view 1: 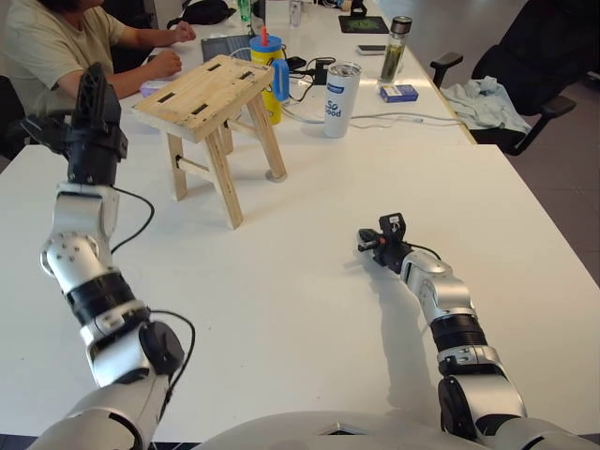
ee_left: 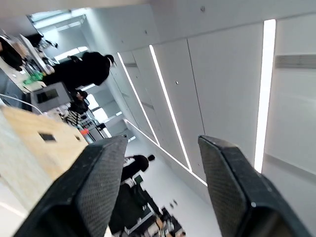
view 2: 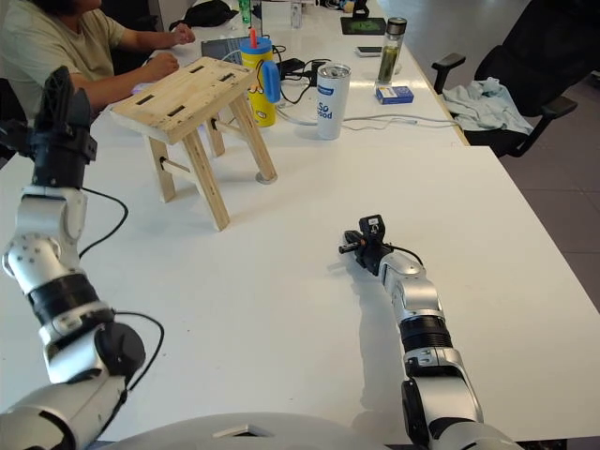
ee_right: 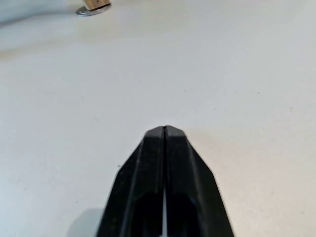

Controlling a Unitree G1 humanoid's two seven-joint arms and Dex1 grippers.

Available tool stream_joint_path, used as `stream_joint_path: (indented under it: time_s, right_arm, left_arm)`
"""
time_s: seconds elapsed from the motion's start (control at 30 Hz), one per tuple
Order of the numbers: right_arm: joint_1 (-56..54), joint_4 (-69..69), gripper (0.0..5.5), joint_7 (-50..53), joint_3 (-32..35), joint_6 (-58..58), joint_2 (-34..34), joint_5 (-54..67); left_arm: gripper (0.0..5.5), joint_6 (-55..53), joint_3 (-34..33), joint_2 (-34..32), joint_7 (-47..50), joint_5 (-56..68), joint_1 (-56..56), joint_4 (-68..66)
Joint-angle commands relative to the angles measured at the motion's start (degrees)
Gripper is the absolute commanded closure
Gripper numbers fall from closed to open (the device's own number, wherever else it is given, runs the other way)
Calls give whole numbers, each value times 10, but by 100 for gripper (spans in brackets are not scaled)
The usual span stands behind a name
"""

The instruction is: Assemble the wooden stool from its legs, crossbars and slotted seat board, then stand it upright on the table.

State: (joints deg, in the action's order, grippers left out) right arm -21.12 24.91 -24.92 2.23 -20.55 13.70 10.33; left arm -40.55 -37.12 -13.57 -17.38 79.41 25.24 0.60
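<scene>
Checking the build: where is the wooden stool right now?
In the head views the stool stands upright far left on the table, between the left hand and the yellow bottle.

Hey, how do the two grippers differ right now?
The left gripper is open; the right gripper is shut. The left gripper is raised and points upward beside the stool; the right gripper sits low, just above the table. Both hold nothing.

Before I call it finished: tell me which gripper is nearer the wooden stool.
Left. The left gripper is up beside the stool, not touching; the right gripper lies low on the table, farther off.
</scene>
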Motion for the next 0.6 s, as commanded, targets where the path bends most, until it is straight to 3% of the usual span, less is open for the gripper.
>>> stream_joint_path:
  time_s: [0.03,0.1,0.2,0.37,0.47,0.53,0.6]
  right_arm:
    - [8,-1,550,-4,-3,-8,5,-4]
    - [7,4,550,-2,-1,-6,6,-4]
    - [-4,16,550,-3,-3,-3,4,-7]
    - [-25,31,550,-11,-19,1,-6,-13]
    - [-41,45,550,-20,-26,8,-7,-18]
    - [-54,56,550,-26,-32,12,-8,-21]
    - [-66,62,550,-32,-42,16,-12,-27]
  left_arm:
    - [284,-133,141,-44,-114,29,-130,172]
    - [284,-119,230,-71,-168,-69,-140,182]
    - [284,28,376,-99,-224,-313,-98,76]
    - [284,272,443,-71,-253,-525,34,-249]
    - [284,387,452,-66,-241,-596,125,-430]
    - [284,446,501,-101,-131,-702,197,-574]
    - [284,444,599,-185,67,-857,251,-675]
